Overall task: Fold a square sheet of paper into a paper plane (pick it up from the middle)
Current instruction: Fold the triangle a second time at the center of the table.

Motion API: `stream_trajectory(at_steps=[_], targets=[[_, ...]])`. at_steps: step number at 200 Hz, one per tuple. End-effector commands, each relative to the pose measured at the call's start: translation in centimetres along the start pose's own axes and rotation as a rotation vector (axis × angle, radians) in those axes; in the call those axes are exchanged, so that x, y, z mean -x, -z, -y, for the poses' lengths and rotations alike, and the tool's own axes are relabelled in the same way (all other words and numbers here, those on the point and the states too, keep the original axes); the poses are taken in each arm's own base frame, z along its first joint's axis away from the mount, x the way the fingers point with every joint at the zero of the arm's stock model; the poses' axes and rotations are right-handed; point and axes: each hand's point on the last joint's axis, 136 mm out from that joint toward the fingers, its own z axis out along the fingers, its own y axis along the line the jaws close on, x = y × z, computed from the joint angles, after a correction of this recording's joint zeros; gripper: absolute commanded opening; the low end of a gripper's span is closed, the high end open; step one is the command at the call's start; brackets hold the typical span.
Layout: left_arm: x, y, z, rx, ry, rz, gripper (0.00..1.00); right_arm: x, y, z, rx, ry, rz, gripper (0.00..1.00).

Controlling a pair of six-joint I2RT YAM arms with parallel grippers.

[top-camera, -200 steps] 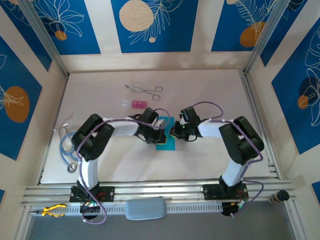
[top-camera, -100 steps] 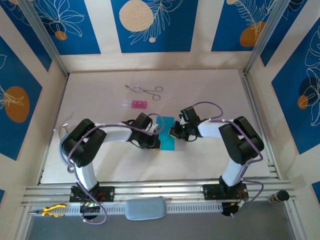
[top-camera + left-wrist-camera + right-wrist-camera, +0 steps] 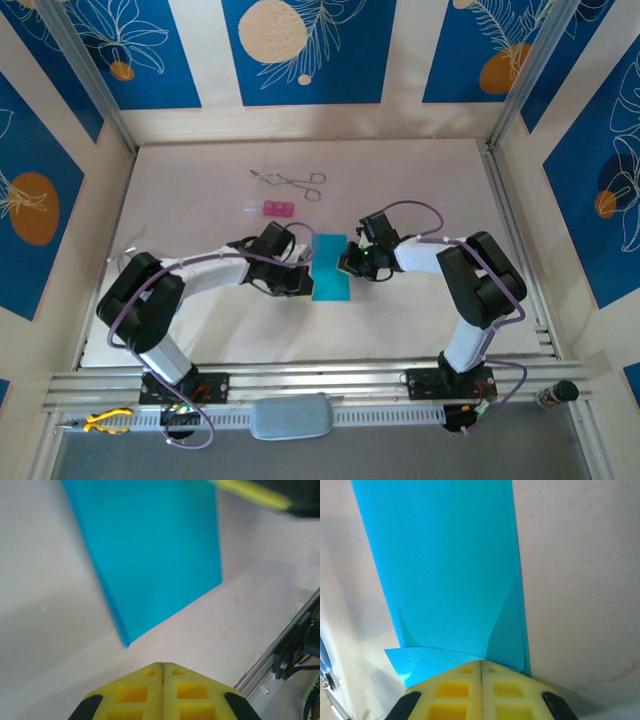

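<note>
The cyan-blue sheet of paper (image 3: 331, 268) lies on the table, folded into a narrow rectangle between the two grippers. In the left wrist view the paper (image 3: 155, 555) is flat, and my left gripper (image 3: 162, 664) is shut and empty, a short way off its corner. From above, the left gripper (image 3: 303, 278) sits just left of the sheet. My right gripper (image 3: 349, 266) is at the paper's right edge. In the right wrist view its shut tips (image 3: 481, 661) rest on the edge of the paper (image 3: 445, 570), where a small flap (image 3: 407, 664) curls up.
Metal forceps (image 3: 290, 181) and a small pink block (image 3: 274, 208) lie farther back on the table. A metal rail (image 3: 320, 375) runs along the near edge, and in the left wrist view the rail (image 3: 295, 650) is close on the right.
My left gripper has slid left off the paper and now sits beside it, raised a little higher. The right gripper and the paper have stayed put.
</note>
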Motion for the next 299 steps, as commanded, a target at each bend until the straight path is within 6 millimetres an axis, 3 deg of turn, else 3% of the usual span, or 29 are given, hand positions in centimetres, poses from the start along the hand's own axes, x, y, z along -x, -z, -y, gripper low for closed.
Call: stream_trajectory(at_steps=[1,38,68,100,133,165,199,299], targets=[[2.7,0.4,0.2,0.012,-0.028,0.031,0.04,-0.8,-0.2,1.7,-0.089,0.027,-0.04,0.0],[5.3,-2.2,0.2,-0.005,-0.034,0.002,0.03,0.1,1.3,-1.4,-0.009,0.079,-0.019,0.0],[5.0,-4.2,-1.5,0.021,-0.018,-0.044,0.01,0.1,2.4,-2.6,0.019,0.094,-0.012,0.03],[3.8,-4.6,-3.0,0.059,0.0,-0.06,0.01,-0.5,4.9,-2.3,-0.009,0.065,0.021,0.12],[2.8,-5.1,-3.0,0.013,0.056,-0.06,0.01,-3.6,6.3,-1.3,-0.005,-0.027,0.01,0.28],[2.2,-5.2,-2.9,-0.017,0.113,-0.044,0.0,-6.3,6.7,1.0,-0.078,-0.104,-0.001,0.37],[2.0,-5.1,-2.7,-0.018,0.129,-0.03,0.0,-7.9,6.3,1.4,-0.082,-0.126,-0.016,0.39],[2.6,-4.9,-2.2,-0.015,0.107,-0.034,0.0,-7.0,4.7,0.8,-0.086,-0.108,0.0,0.32]])
